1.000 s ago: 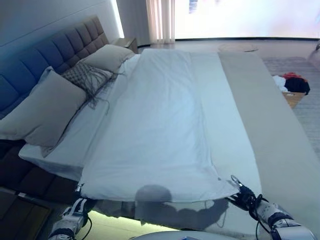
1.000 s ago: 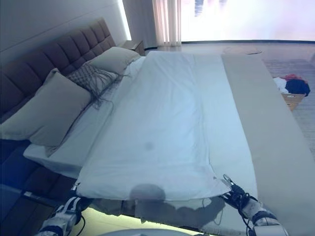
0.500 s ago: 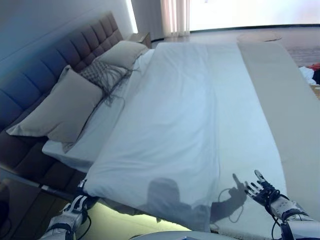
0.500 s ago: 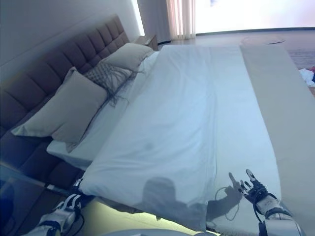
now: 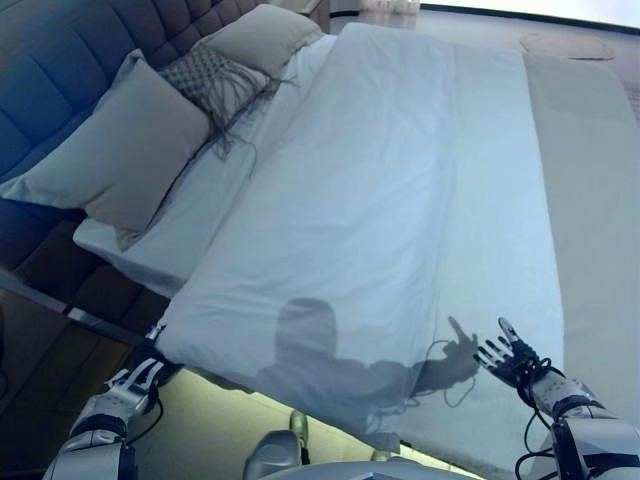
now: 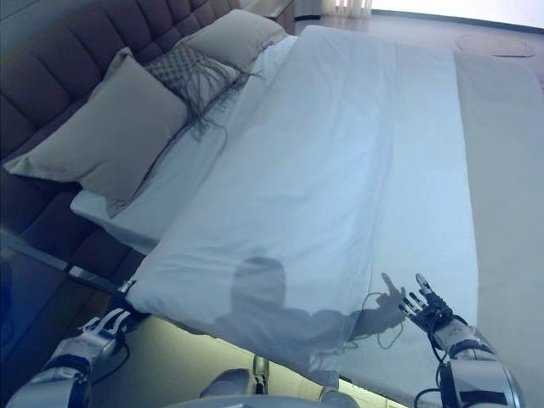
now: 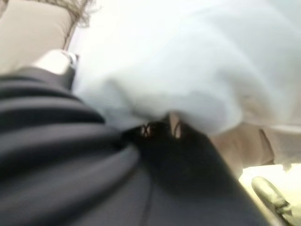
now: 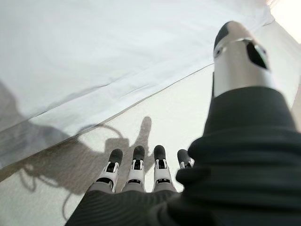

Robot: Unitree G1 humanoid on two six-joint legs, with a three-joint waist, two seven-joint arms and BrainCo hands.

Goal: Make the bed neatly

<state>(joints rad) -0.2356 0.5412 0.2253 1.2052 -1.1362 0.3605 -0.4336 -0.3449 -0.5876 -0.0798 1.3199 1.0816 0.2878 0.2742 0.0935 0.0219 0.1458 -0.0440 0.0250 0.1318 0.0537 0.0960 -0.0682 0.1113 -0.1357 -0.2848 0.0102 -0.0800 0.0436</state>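
A white duvet (image 5: 390,180) lies spread over the bed. My left hand (image 5: 138,375) is at its near left corner, below the mattress edge. Its fingers are curled into the cloth, which fills the left wrist view (image 7: 188,61). My right hand (image 5: 512,358) is open with its fingers spread. It hovers just over the pale sheet (image 8: 197,113), to the right of the duvet's edge (image 8: 117,84), and holds nothing. The duvet's near right corner (image 5: 390,430) hangs loose over the bed's side.
A large beige pillow (image 5: 110,150), a fringed patterned cushion (image 5: 215,80) and a second pillow (image 5: 265,35) lean on the dark tufted headboard (image 5: 50,60). A beige cover (image 5: 590,200) runs along the bed's right side. A lit floor strip (image 5: 220,420) shows under the near edge.
My right hand has let go of the duvet's near right corner; that corner has dropped. The camera has tilted down and shifted. My left hand stays at its corner.
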